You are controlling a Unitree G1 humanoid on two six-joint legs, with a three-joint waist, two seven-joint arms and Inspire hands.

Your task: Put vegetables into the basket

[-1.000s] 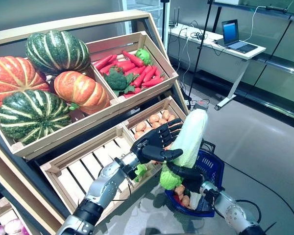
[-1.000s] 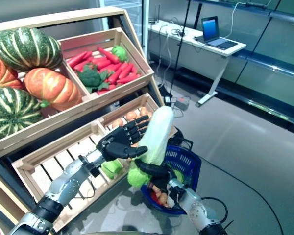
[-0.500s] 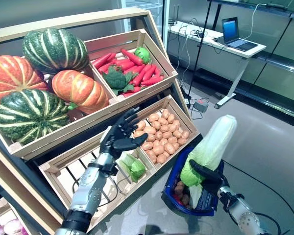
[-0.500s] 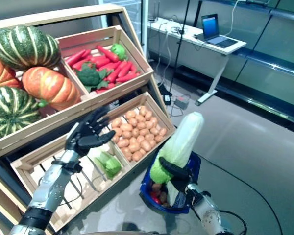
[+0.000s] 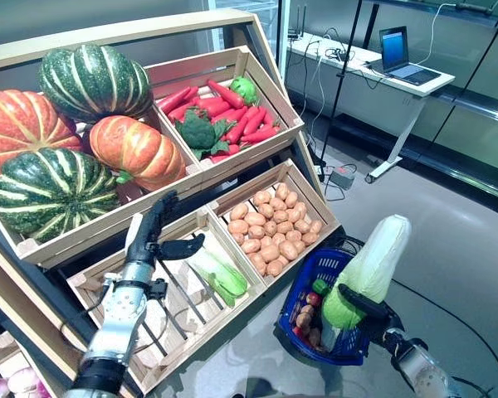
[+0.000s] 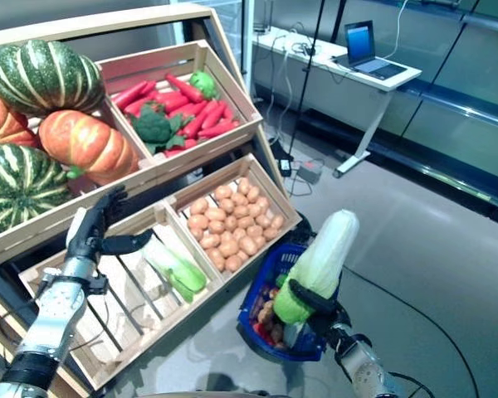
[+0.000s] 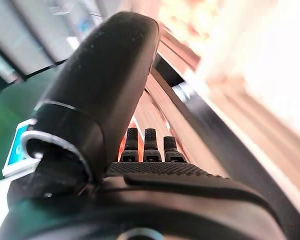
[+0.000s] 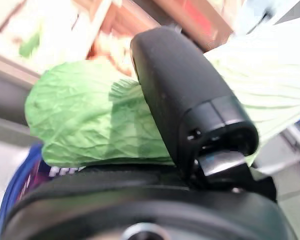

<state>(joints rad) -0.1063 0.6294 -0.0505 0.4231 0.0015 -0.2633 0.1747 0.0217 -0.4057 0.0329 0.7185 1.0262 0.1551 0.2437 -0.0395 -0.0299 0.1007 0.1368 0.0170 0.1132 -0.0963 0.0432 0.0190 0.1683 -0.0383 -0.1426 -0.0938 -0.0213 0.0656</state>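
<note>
The right hand [image 5: 367, 303] grasps a napa cabbage [image 5: 371, 267] with curled fingers, holding it upright over the blue basket [image 5: 322, 274] – the left hand [image 5: 149, 236], fingers released, hovers above the slatted crate [image 5: 108, 278].

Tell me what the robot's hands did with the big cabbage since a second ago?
The left hand let go of the cabbage and drew back to the crate with the leafy greens, fingers straight. The right hand kept its hold and carried the cabbage out over the blue basket. The pumpkins, peppers and potatoes stayed as they were.
</note>
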